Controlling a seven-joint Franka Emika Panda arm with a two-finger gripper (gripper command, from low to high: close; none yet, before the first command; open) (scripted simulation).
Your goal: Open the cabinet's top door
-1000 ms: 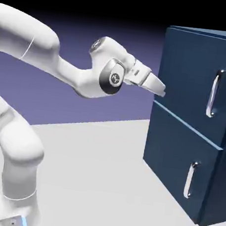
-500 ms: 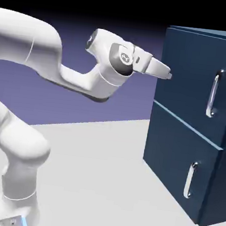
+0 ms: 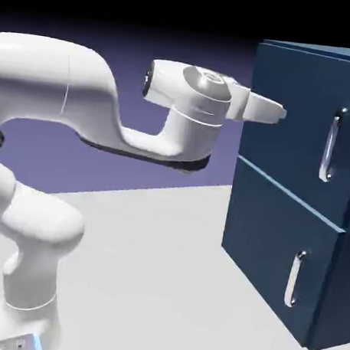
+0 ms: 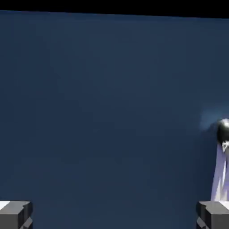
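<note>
Hand [image 3: 283,113], fingers wide apart with nothing between them, points at the top door [image 3: 300,124]. You have yet to grip or pull anything: the door sits closed in the cabinet [image 3: 337,291]. Its long silver handle [image 3: 330,147] lies to the exterior view's right of your fingertips; in the hand view it shows at the right edge, beyond the middle of your grasp.
</note>
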